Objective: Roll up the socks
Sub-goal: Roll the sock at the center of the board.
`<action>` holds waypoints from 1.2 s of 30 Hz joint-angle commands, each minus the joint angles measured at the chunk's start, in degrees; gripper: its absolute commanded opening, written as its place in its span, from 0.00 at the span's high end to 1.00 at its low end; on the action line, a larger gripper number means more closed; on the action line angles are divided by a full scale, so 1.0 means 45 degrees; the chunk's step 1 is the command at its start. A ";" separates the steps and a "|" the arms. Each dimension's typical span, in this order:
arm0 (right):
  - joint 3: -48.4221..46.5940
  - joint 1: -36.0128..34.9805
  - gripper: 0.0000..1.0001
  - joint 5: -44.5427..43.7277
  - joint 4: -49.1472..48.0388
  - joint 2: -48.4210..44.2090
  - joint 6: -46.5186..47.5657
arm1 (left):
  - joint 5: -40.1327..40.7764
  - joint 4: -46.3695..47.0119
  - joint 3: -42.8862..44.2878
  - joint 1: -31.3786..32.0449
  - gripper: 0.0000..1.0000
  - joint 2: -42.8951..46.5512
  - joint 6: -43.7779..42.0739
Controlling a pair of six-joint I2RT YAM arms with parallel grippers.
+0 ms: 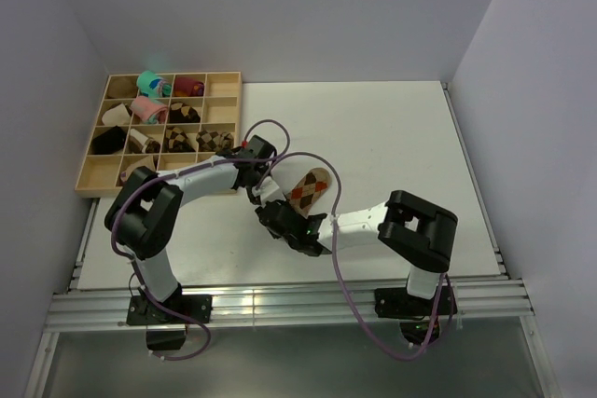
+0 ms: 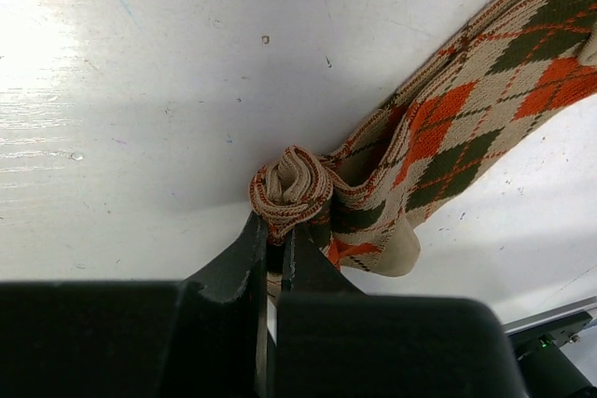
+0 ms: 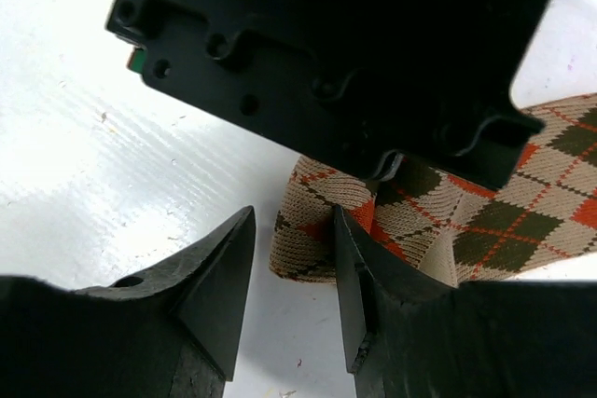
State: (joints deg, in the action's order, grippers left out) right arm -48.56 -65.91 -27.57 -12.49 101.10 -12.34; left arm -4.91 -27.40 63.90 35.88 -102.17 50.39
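Pinching the rolled end of the socks point(image 2: 448, 128) tight between its jaws is the left gripper point(image 2: 275, 235); right gripper point(image 3: 294, 258) jaws half apart, sock fold just beyond their tips; divider tray point(image 1: 93, 187) beyond both holds assorted rolls point(image 1: 147, 109).

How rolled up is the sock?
Barely: one end of the sock is curled in the left end effector; the rest lies spread.
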 commanded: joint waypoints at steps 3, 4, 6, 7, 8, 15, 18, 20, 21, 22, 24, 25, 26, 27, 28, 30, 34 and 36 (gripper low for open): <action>0.0360 0.0057 0.54 -0.0923 0.1212 0.0814 -0.1026 | 0.0095 -0.0787 -0.0039 -0.0102 1.00 -0.0420 -0.0651; 0.0380 0.0057 0.54 -0.0962 0.1407 0.0873 -0.1337 | 0.0094 -0.0806 -0.0040 -0.0102 1.00 -0.0420 -0.0709; 0.0477 0.0076 0.55 -0.0885 0.1545 0.0971 -0.1535 | 0.0075 -0.0826 -0.0040 -0.0121 1.00 -0.0440 -0.0768; 0.0516 0.0076 0.57 -0.0730 0.1584 0.1068 -0.1652 | 0.0055 -0.0845 -0.0040 -0.0141 1.00 -0.0459 -0.0826; 0.0613 0.0076 0.61 -0.0670 0.1584 0.1069 -0.1730 | -0.0003 -0.0787 -0.0059 -0.0141 0.99 -0.0460 -0.0866; 0.0946 0.0154 0.97 0.0286 0.1546 0.1323 -0.2102 | -0.0257 -0.0456 -0.0020 -0.0355 0.90 -0.0071 -0.0808; 0.1336 0.0252 1.00 0.1241 0.1137 0.0914 -0.2141 | -0.0277 -0.0299 -0.0078 -0.0492 0.79 0.0379 -0.0574; 0.1648 0.0388 1.00 0.1847 0.0707 0.0582 -0.2141 | -0.0218 -0.0143 -0.0292 -0.0590 0.72 0.0691 -0.0398; 0.1746 0.0466 1.00 0.2875 0.0512 0.0252 -0.2141 | -0.0160 0.0148 -0.0429 -0.0687 0.65 0.1079 -0.0146; 0.1844 0.0699 1.00 0.3349 0.0162 0.0094 -0.2199 | -0.0198 0.0306 -0.0740 -0.0746 0.61 0.1296 -0.0008; 0.2059 0.0993 1.00 0.4770 -0.0133 -0.0296 -0.2316 | -0.0238 0.0638 -0.1092 -0.0941 0.45 0.1960 0.0459; 0.2098 0.1130 1.00 0.5302 -0.0463 -0.0376 -0.2452 | -0.0199 0.1045 -0.1500 -0.1000 0.40 0.2214 0.0597; 0.2215 0.1440 1.00 0.5752 -0.0621 -0.0454 -0.2550 | -0.0141 0.1281 -0.1717 -0.1058 0.35 0.2448 0.0754; 0.2274 0.1617 1.00 0.6065 -0.0855 -0.0513 -0.2648 | -0.0101 0.1477 -0.1932 -0.1117 0.26 0.2973 0.1045; 0.2371 0.1813 1.00 0.7345 -0.1379 -0.0591 -0.2939 | -0.0043 0.1885 -0.2340 -0.1137 0.24 0.3191 0.1183; 0.2761 0.2535 1.00 0.8426 -0.2045 -0.0631 -0.3640 | 0.0191 0.2239 -0.2733 -0.1195 0.21 0.3835 0.1573; 0.3620 0.3960 1.00 1.1372 -0.4408 -0.0301 -0.5068 | 0.0309 0.3196 -0.4020 -0.1196 0.21 0.4793 0.2160; 0.3758 0.4683 1.00 1.2120 -0.5536 0.0032 -0.5885 | 0.0018 0.3918 -0.4664 -0.1196 0.21 0.5203 0.2473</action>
State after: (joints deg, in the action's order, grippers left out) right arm -34.48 -47.48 14.90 -34.89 97.97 -31.86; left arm -4.71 -16.29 46.28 30.48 -81.47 58.17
